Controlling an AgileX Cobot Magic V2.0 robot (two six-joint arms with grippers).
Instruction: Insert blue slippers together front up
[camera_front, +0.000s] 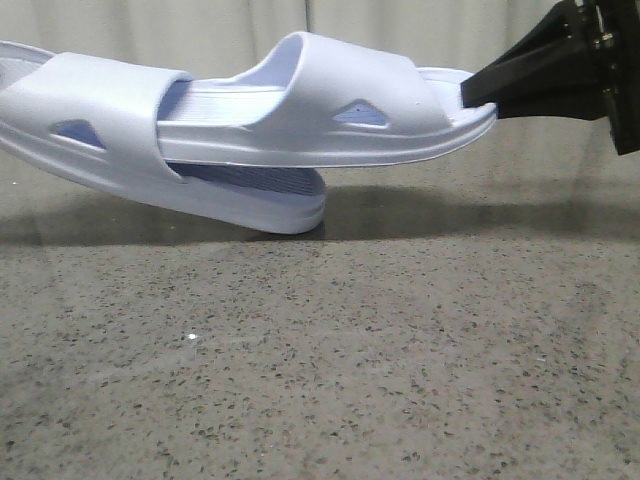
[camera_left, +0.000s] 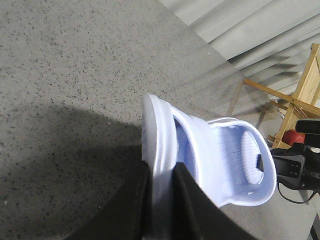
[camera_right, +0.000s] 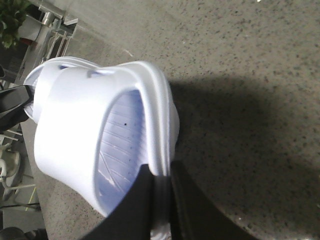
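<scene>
Two pale blue slippers are nested above the speckled table (camera_front: 400, 340). One slipper (camera_front: 100, 110) tilts down to the right, its low end at or just above the table. The other slipper (camera_front: 330, 105) lies about level, with one end pushed under the first one's strap. My right gripper (camera_front: 470, 93) is shut on its free end, also seen in the right wrist view (camera_right: 161, 195). My left gripper (camera_left: 161, 197) is shut on the sole edge of the tilted slipper (camera_left: 160, 135). It is out of the front view.
A pale curtain (camera_front: 200, 25) hangs behind the table. The left wrist view shows a wooden frame (camera_left: 305, 85) and a red object (camera_left: 289, 136) beyond the table edge. The right wrist view shows a metal rack (camera_right: 55, 30) off the table.
</scene>
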